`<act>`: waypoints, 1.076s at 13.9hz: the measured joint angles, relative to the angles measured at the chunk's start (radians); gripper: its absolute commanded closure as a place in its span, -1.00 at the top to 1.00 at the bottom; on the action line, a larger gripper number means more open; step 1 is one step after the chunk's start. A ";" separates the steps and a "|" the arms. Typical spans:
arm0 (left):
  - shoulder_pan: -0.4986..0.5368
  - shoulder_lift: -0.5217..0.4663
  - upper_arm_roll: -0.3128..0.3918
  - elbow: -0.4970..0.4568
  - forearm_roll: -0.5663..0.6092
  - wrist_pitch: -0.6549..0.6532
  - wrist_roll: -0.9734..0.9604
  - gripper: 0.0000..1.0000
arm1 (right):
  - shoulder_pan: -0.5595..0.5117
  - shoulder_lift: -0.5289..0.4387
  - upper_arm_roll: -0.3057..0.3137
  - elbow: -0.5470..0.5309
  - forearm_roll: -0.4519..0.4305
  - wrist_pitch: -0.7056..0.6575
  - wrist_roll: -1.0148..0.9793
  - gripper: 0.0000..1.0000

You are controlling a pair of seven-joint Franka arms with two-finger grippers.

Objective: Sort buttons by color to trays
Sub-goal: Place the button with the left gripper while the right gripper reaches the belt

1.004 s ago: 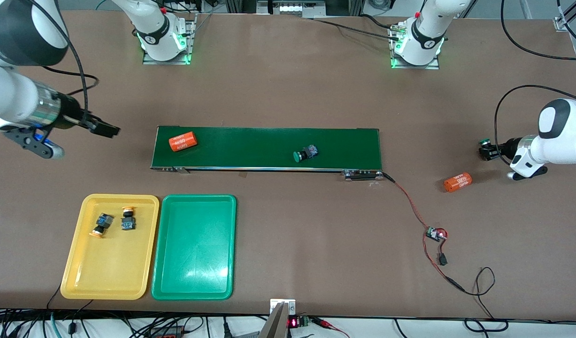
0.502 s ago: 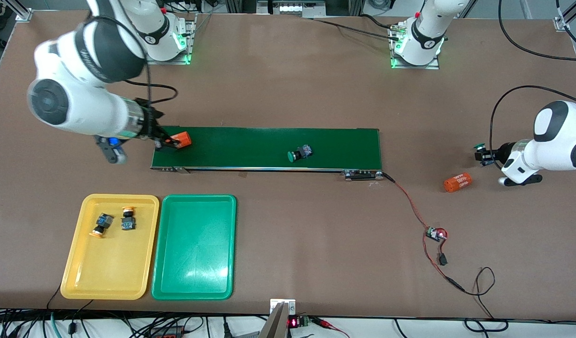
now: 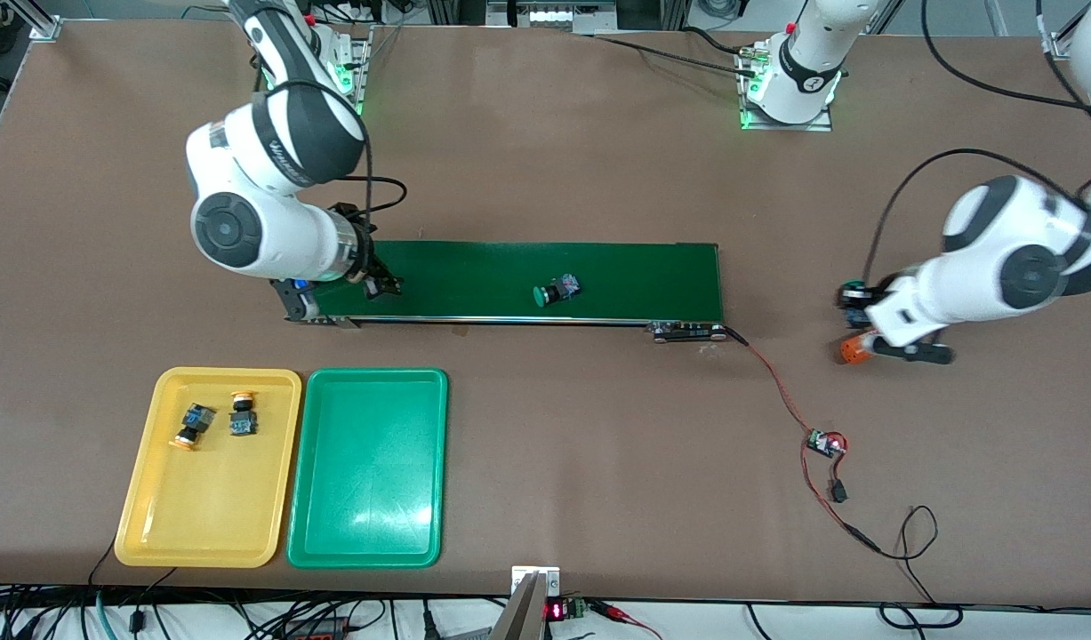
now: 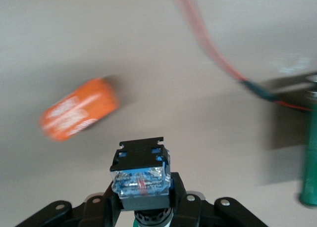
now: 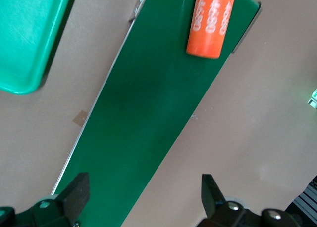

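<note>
The left gripper (image 4: pixel 142 214) is clamped on a small green-capped push-button switch with a black-and-blue body (image 4: pixel 141 180), up over the bare brown table (image 3: pixel 545 178) near an orange cylinder with white print (image 4: pixel 79 115). The right gripper (image 5: pixel 143 192) hangs with fingers spread wide, holding nothing, over the long dark-green conveyor belt (image 3: pixel 598 267) by a second orange cylinder (image 5: pixel 210 22). A second green-capped switch (image 3: pixel 556 291) lies mid-belt. Two yellow-capped switches (image 3: pixel 241 414) sit in the shallow yellow plastic tray (image 3: pixel 154 533) (close together); the matching green tray (image 3: pixel 367 533) beside it holds none.
</note>
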 measured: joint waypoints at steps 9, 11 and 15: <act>-0.512 0.003 0.117 0.128 0.000 0.014 -0.198 -1.00 | 0.048 0.064 0.000 0.000 0.058 0.079 0.049 1.00; -0.516 0.012 0.129 0.128 0.000 0.037 -0.200 -0.99 | 0.063 0.075 0.000 0.000 0.058 0.092 0.052 1.00; -0.559 0.050 0.147 0.126 0.000 0.061 -0.237 -0.98 | 0.094 0.093 0.000 0.000 0.058 0.122 0.052 1.00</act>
